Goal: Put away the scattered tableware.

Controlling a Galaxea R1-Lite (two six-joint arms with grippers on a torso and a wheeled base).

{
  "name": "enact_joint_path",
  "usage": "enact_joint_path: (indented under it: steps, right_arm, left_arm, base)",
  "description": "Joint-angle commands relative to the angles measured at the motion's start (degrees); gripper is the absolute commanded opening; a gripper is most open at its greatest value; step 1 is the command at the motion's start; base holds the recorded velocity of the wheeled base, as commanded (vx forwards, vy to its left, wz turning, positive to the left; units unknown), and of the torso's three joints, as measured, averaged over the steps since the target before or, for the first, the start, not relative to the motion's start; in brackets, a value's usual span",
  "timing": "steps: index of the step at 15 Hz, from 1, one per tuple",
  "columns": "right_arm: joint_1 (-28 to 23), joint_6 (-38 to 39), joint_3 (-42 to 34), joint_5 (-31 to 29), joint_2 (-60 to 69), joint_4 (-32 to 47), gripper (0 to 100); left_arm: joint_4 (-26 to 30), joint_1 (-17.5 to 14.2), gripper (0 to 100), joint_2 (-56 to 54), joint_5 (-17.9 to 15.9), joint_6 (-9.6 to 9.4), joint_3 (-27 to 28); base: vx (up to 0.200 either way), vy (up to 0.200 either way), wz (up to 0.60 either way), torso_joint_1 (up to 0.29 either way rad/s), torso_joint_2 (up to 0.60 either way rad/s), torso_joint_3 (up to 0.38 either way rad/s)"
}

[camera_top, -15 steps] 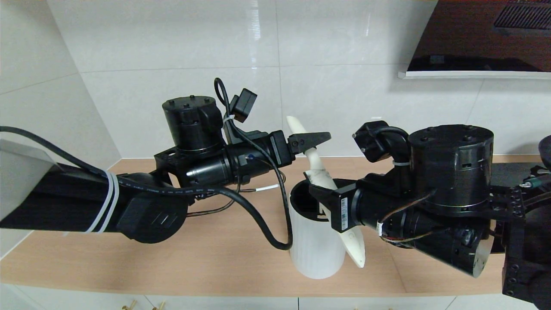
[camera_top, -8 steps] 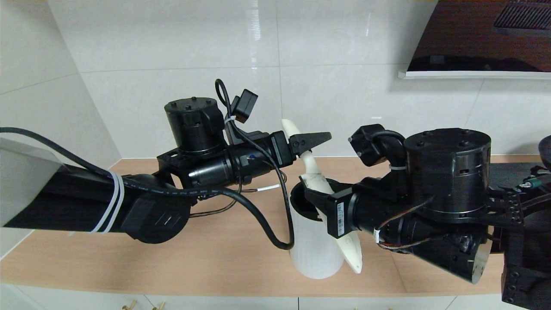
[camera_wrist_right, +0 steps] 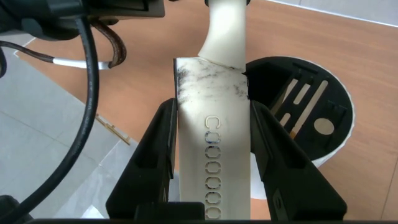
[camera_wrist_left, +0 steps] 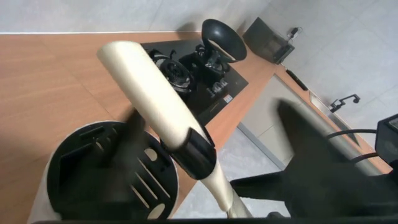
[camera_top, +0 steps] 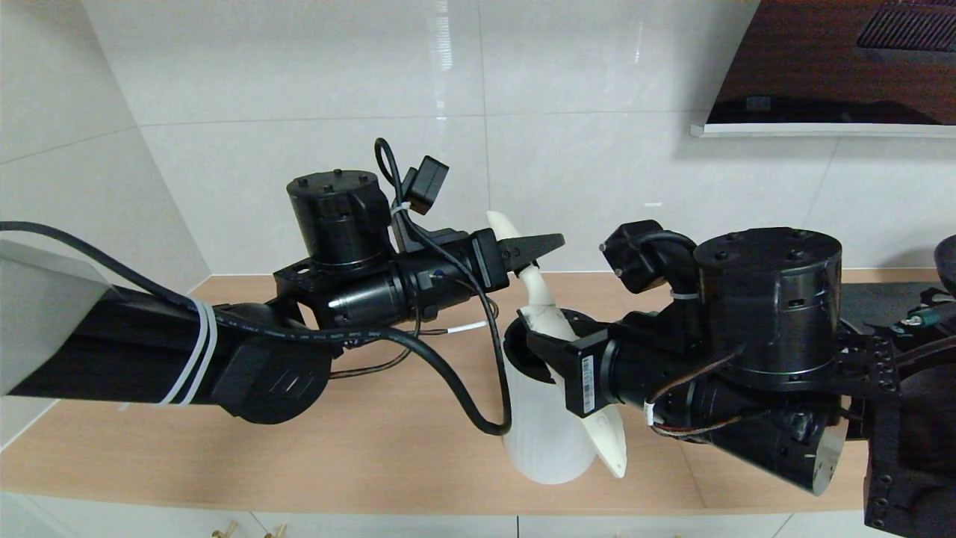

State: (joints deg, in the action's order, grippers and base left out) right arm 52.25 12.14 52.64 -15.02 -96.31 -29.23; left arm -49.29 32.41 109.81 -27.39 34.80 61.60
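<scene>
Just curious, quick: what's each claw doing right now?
Left gripper: closing on the knife handle.
Right gripper: shut on the knife blade.

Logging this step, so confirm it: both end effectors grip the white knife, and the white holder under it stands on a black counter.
Wrong on the counter: the head view shows the holder on a light wooden counter, not a black one. The grip is wrong too: the right end effector grips the knife, but the left end effector is still closing on it.

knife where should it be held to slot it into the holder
Likely the cream handle, from the side, as the left tool is about to do. The flat blade must enter the slots in the holder, yet the right tool clamps it.
</scene>
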Motion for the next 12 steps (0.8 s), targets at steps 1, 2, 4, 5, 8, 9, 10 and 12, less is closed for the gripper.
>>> enact_joint_path:
  steps: [1, 2, 4, 5, 8, 9, 10, 12]
  right_arm:
    - [-0.04, -0.01, 0.01, -0.01, -0.02, -0.03, 0]
    - [-0.04, -0.01, 0.01, -0.01, -0.02, -0.03, 0]
    - [-0.04, -0.01, 0.01, -0.01, -0.02, -0.03, 0]
    - [-0.04, -0.01, 0.01, -0.01, -0.02, -0.03, 0]
    - [-0.04, -0.01, -0.08, -0.10, -0.02, -0.03, 0]
    - [-0.04, -0.01, -0.08, -0.10, 0.07, -0.03, 0]
    - [-0.04, -0.01, -0.08, -0.10, 0.07, -0.03, 0]
    - [-0.04, -0.01, -0.08, -0.01, 0.07, -0.03, 100]
  left_arm:
    - [-0.02, 0.02, 0, 0.23, -0.03, 0.00, 0.01]
    - [-0.02, 0.02, 0, 0.23, -0.03, 0.00, 0.01]
    - [-0.02, 0.02, 0, 0.23, -0.03, 0.00, 0.01]
    - [-0.11, 0.02, 0, 0.23, -0.03, 0.00, 0.01]
    - [-0.11, 0.02, 0, 0.23, 0.06, 0.09, 0.10]
    - [-0.11, -0.07, 0, 0.23, 0.06, 0.09, 0.10]
    - [-0.11, -0.07, 0, 0.23, 0.06, 0.09, 0.10]
    - [-0.11, 0.02, 0, -0.21, 0.06, 0.09, 0.10]
  base:
    - [0.000, 0.000, 0.00, 0.000, 0.00, 0.000]
    - [0.000, 0.000, 0.00, 0.000, 0.00, 0.000]
    - [0.000, 0.000, 0.00, 0.000, 0.00, 0.000]
    - [0.000, 0.000, 0.00, 0.000, 0.00, 0.000]
    - [0.000, 0.000, 0.00, 0.000, 0.00, 0.000]
    - [0.000, 0.000, 0.00, 0.000, 0.00, 0.000]
    - [0.000, 0.000, 0.00, 0.000, 0.00, 0.000]
    - [0.000, 0.000, 0.00, 0.000, 0.00, 0.000]
